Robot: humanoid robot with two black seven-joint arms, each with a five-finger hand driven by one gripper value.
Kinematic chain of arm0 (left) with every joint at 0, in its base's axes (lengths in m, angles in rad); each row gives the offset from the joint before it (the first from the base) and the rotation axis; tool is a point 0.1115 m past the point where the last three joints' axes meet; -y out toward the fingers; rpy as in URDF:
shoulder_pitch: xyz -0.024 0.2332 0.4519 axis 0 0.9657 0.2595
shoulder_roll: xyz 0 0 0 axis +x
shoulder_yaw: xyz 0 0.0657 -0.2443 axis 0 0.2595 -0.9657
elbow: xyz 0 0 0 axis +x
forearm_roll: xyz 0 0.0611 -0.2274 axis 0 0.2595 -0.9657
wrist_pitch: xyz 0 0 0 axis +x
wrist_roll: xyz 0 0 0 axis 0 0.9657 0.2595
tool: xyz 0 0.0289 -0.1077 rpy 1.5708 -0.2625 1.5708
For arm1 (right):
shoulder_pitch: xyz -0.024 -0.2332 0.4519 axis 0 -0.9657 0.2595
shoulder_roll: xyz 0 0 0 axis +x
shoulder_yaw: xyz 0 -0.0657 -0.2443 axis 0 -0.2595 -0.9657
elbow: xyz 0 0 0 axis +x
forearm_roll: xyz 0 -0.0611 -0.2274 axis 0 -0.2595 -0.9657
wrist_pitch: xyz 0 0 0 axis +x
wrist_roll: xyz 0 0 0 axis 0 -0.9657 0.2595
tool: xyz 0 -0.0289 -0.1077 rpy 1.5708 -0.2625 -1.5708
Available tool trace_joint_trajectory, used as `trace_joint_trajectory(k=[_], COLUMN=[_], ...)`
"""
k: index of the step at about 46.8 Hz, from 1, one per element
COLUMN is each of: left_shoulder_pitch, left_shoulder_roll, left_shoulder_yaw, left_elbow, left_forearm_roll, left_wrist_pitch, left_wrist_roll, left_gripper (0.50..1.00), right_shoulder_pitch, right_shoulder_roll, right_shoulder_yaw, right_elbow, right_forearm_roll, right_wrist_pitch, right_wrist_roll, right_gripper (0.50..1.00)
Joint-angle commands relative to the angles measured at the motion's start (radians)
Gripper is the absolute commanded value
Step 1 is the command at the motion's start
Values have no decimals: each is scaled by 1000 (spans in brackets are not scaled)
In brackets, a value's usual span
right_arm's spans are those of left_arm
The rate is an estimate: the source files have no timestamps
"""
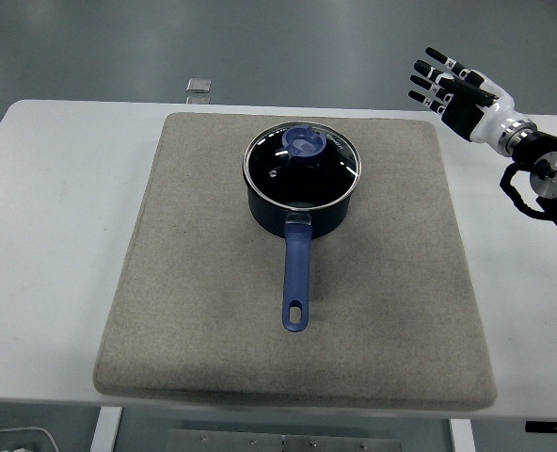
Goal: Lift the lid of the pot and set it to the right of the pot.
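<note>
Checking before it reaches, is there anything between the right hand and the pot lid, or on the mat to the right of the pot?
Nothing visible. The right hand hangs open, up and right of the lid, with only bare mat between them and beside the pot.

1. The dark blue saucepan [302,193] under its glass lid with the blue knob [303,162] stands toward the far edge, mid-table.
2. Its long blue handle [296,282] juts toward the near edge, barring sideways passes there.
3. The grey felt mat [194,282] lies bare left and right of the pan.
4. The right hand [445,83] hangs, fingers spread, over the far right corner, well apart from the pan.
</note>
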Motion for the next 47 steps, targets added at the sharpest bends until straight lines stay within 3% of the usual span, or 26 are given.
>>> trace_joint_trajectory(k=[1,32,47], left_shoulder_pitch=[0,-3,-3], left_shoulder_roll=[0,0,0], left_shoulder_yaw=[0,0,0], left_elbow=[4,8,8], left_forearm_roll=[0,-2,0], left_wrist_pitch=[2,2,2], left_wrist_roll=[0,0,0], left_gripper=[1000,1000,1000], right_shoulder_pitch=[0,3,49], right_shoulder_roll=[6,-1,-4], right_shoulder_yaw=[2,6,-6], right_elbow=[0,2,8], right_forearm_roll=[0,0,-24], right_wrist_pitch=[-1,0,14], right_wrist_roll=[0,2,0], right_gripper=[915,913,913])
